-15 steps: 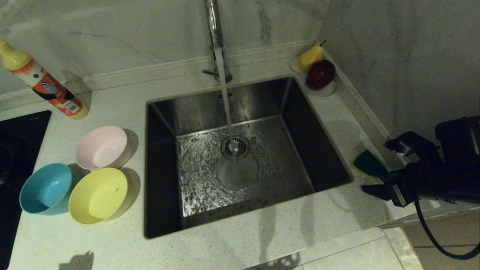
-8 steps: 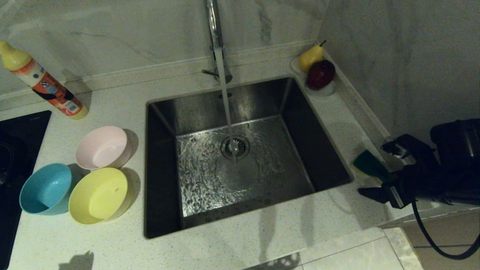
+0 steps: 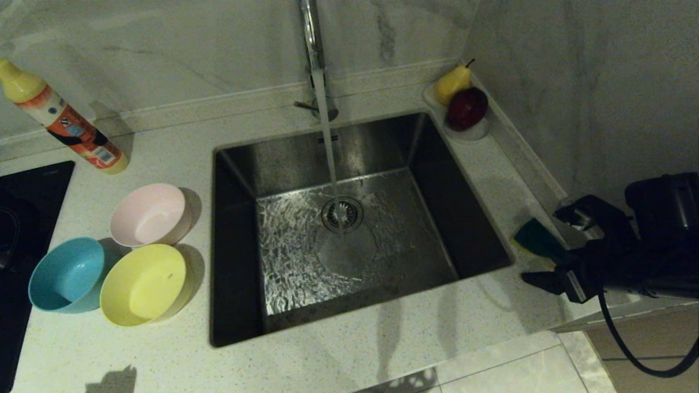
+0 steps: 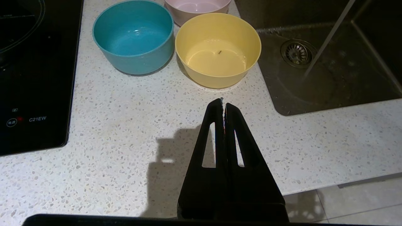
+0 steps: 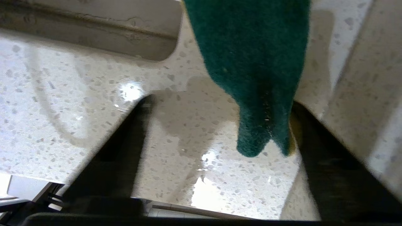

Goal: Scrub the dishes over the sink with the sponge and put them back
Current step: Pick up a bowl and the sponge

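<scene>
Three bowls stand on the counter left of the sink point(image 3: 235, 251): pink point(image 3: 150, 214), blue point(image 3: 66, 274) and yellow point(image 3: 144, 284). The sponge point(image 3: 538, 238), green side up, lies on the counter at the sink's right edge. My right gripper point(image 3: 542, 244) is open around the sponge's near end. In the right wrist view the sponge point(image 5: 251, 62) reaches in between the spread fingers point(image 5: 323, 157), close to one of them. My left gripper point(image 4: 223, 105) is shut and empty, hanging over the counter just short of the yellow bowl point(image 4: 218, 50), and does not show in the head view.
Water runs from the tap point(image 3: 311, 38) onto the drain strainer point(image 3: 342, 214). A detergent bottle point(image 3: 65, 123) leans at the back left. A dark hob point(image 3: 22, 218) lies left of the bowls. A white dish with a pear and an apple point(image 3: 464, 106) sits at the back right corner.
My right gripper has crept slightly closer around the sponge, its jaws still wide. The bowls, the sponge and the left gripper have not moved.
</scene>
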